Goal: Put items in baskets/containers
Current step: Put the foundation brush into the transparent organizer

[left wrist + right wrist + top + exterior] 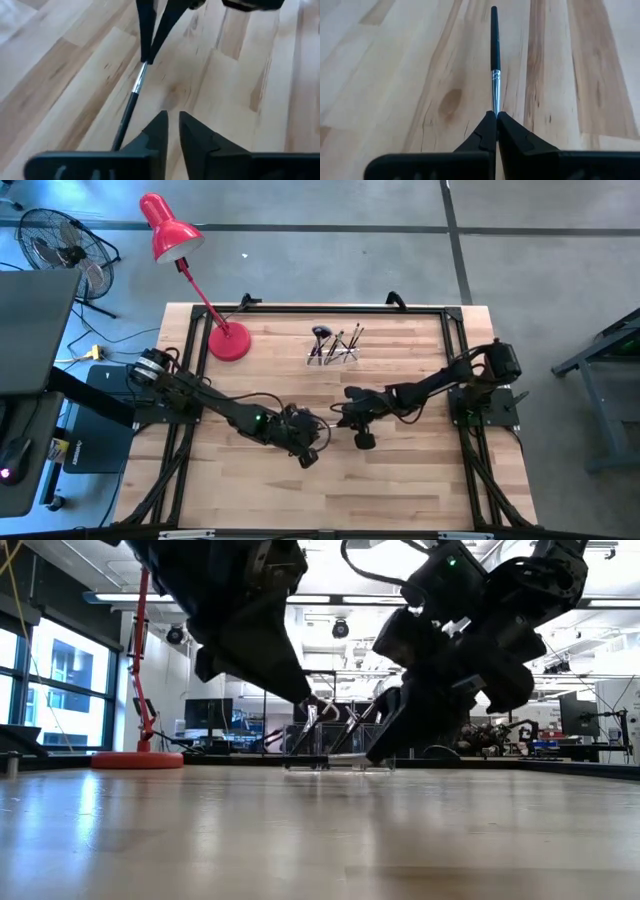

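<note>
Right hand [496, 116] pinches brush [494, 55] by its silvery ferrule end.

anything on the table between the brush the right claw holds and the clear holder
Nothing visible: the right claw grips the brush, and only bare wood lies between it and the clear holder farther back.
</note>
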Available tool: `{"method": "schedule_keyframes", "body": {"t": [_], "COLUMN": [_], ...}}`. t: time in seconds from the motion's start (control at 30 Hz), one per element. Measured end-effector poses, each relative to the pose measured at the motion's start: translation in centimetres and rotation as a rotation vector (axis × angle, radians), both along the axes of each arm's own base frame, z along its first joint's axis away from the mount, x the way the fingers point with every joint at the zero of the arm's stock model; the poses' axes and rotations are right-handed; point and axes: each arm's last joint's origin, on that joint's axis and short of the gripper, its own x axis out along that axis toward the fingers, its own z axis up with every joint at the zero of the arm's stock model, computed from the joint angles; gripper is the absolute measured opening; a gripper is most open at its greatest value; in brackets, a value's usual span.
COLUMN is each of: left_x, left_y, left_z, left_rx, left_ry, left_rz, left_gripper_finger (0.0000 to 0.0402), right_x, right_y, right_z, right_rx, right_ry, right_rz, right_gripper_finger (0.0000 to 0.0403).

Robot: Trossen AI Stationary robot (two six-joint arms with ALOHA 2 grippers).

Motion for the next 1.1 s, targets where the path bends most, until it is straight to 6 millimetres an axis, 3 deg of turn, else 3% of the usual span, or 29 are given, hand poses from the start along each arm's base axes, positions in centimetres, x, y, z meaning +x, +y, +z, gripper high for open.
{"method": "schedule_keyframes", "body": {"t": [0.43, 0.7, 1.1], "left_x": [0.3, 0.2, 0.2], "left_y": [3.0, 4.4, 4.4], "left_z": [-0.7, -1.0, -1.1], "left_rx": [0.050, -0.012, -0.004], "left_ry": [0.149, 0.226, 0.231], "left_rz": [-0.143, -0.170, -0.198], "left_gripper_finger": [0.0136, 0.0143, 0.0143], "right_x": [0.0, -0.1, -0.1], "right_y": [0.0, -0.1, -0.1], "right_z": [0.8, 1.2, 1.8], "right_rx": [-0.005, -0.029, -0.048], "right_ry": [-0.030, -0.048, -0.076], "right_rz": [0.001, 0.002, 0.007], "right_gripper_finger": [0.0000, 0.0000, 0.0000]}}
